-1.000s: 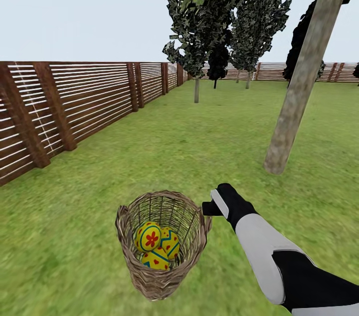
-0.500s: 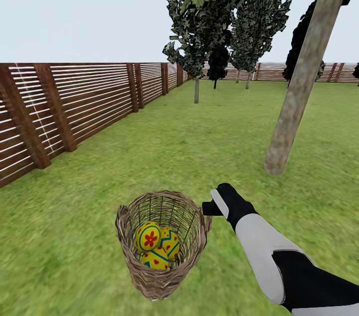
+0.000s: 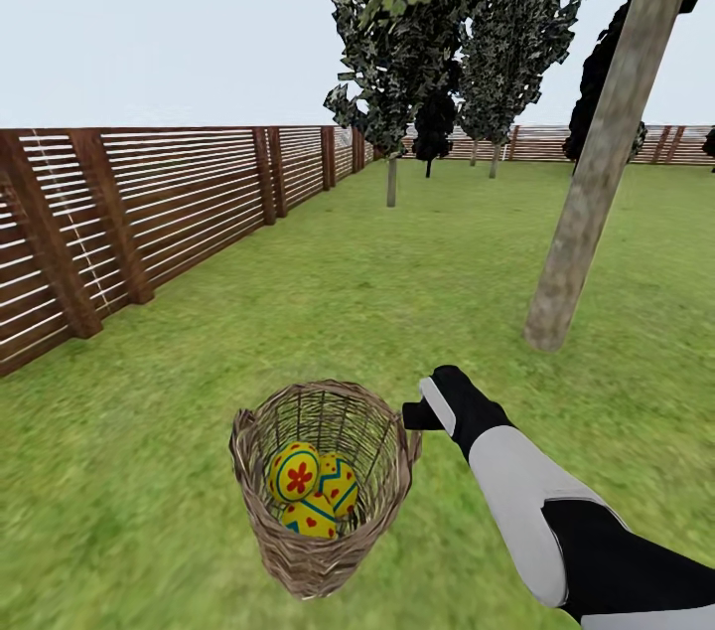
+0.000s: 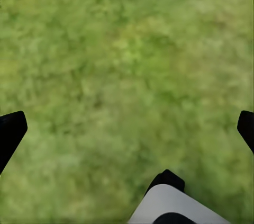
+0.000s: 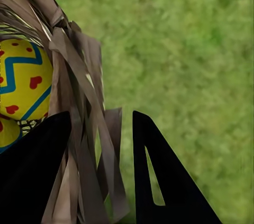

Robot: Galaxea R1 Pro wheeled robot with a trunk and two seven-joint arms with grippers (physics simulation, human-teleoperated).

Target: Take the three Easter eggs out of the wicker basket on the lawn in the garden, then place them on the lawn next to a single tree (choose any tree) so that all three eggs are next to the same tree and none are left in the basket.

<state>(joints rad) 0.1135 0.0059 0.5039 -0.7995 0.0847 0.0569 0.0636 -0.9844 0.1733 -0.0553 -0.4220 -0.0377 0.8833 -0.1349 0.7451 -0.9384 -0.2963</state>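
Note:
The wicker basket point(image 3: 248, 436) hangs tilted above the lawn point(image 3: 348, 312) just in front of me, with the three Easter eggs point(image 3: 298, 473) piled inside. My right gripper point(image 3: 409, 416) is shut on the basket's rim at its right side. In the right wrist view the braided wicker point(image 5: 79, 75) sits between the two dark fingers point(image 5: 32, 171), and a yellow egg point(image 5: 21, 81) with a blue zigzag and red hearts shows behind it. My left gripper point(image 4: 127, 128) hangs open over bare grass. The tree point(image 3: 596, 173), a thick grey-brown trunk, rises ahead to the right.
A brown slat fence point(image 3: 149, 213) runs along the left and far side of the garden. Dark narrow trees point(image 3: 397, 64) stand farther back. Open grass lies between the basket and the trunk.

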